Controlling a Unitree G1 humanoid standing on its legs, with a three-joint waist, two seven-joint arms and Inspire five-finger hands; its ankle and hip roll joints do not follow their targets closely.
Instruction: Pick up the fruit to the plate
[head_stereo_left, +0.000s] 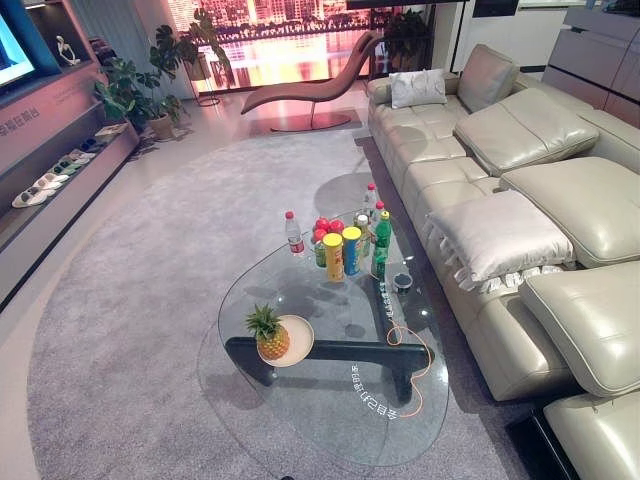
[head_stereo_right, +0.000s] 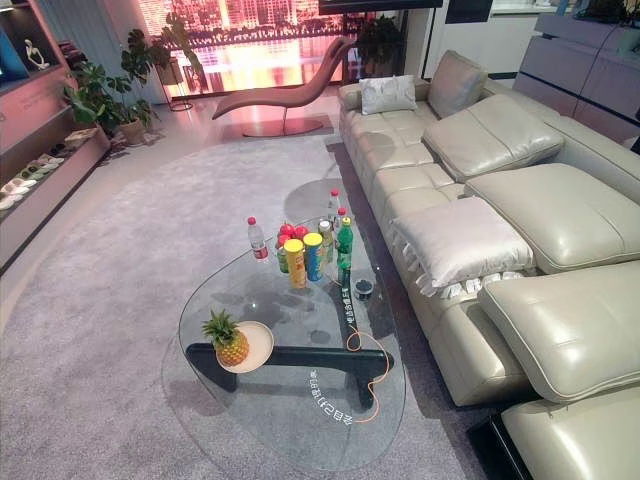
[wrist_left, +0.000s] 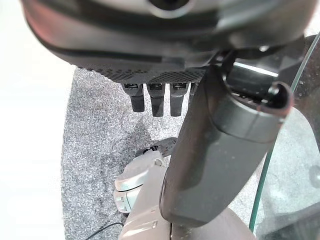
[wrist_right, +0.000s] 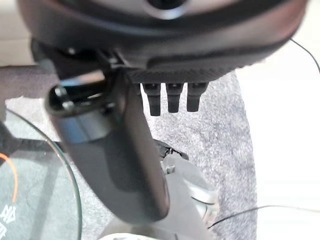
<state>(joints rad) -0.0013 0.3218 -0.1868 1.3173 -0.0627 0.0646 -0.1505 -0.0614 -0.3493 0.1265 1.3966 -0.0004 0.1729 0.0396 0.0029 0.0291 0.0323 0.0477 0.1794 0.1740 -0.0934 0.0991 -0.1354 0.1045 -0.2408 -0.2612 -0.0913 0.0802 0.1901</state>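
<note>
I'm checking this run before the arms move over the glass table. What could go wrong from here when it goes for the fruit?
The red fruit sits tight among upright bottles and tall cans, so a reaching hand could topple them on the glass table. The plate already carries a pineapple, leaving little room. Both the left hand and the right hand hang off the table's near edge, so the reach looks long.

Bright window (head_stereo_left: 290, 40) glare, blurred wrist views

A glass surface (head_stereo_left: 330, 400) stands on a grey rug (head_stereo_left: 130, 330). Bottles (head_stereo_left: 381, 243) and tall cans (head_stereo_left: 334, 256) cluster at the surface's far end. A beige leather sofa (head_stereo_left: 520, 200) runs just beside it.
</note>
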